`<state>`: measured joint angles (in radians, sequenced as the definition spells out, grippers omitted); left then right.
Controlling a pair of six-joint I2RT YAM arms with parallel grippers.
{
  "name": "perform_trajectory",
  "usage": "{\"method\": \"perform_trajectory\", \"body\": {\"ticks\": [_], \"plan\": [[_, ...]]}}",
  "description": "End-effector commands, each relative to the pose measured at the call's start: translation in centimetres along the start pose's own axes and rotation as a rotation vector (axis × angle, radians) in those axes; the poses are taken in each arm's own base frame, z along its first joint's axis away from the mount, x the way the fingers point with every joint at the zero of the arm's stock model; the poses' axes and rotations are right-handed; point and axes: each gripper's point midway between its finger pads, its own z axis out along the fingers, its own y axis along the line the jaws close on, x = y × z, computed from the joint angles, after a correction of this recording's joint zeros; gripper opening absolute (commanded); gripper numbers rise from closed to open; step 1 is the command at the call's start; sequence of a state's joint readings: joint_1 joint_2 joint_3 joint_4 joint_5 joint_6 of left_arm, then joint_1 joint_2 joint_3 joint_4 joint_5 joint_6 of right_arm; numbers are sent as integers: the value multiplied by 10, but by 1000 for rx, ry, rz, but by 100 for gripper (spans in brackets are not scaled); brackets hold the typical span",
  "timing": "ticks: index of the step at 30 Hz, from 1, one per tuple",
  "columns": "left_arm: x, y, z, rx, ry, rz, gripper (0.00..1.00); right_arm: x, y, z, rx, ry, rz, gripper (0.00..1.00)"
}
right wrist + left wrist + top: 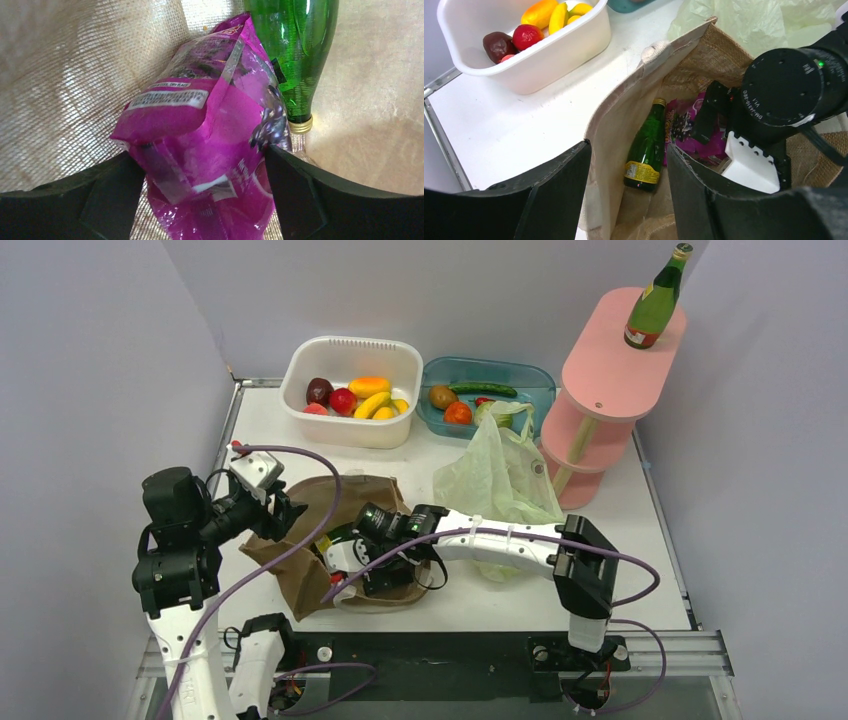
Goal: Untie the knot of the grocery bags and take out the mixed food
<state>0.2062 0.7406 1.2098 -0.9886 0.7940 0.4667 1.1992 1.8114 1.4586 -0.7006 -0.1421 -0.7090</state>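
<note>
The brown bag lies open on the table. Inside it lie a green glass bottle and a purple snack packet. My left gripper is open and straddles the bag's rim wall. In the top view the left gripper is at the bag's left edge. My right gripper reaches into the bag. In the right wrist view the right gripper is closing on the purple packet, with the bottle just behind. The pale green plastic bag lies to the right.
A white tub with banana and red fruits stands at the back. A blue tray with vegetables stands beside it. A pink three-tier shelf at the back right carries another green bottle. Grey walls close both sides.
</note>
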Motion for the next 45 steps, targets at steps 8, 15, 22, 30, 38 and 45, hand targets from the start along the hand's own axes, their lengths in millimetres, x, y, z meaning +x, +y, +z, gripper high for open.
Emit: {"method": "perform_trajectory", "body": {"ticks": [8, 15, 22, 30, 38, 45], "plan": [[-14, -3, -2, 11, -53, 9, 55, -3, -54, -14, 205, 43, -37, 0], [-53, -13, -8, 52, -186, 12, 55, -63, -86, -100, 253, -305, 133, 0], [-89, -20, -20, 68, -299, 117, 53, -80, -117, -171, 299, -542, 299, 0], [-85, -54, -32, 292, -220, 303, 54, -83, -126, -214, 295, -672, 413, 0], [-68, -94, -28, 551, -119, 350, 58, -99, -111, -243, 266, -747, 348, 0], [-64, -86, 1, 478, -87, 310, 59, -117, -86, -259, 248, -770, 259, 0]]}}
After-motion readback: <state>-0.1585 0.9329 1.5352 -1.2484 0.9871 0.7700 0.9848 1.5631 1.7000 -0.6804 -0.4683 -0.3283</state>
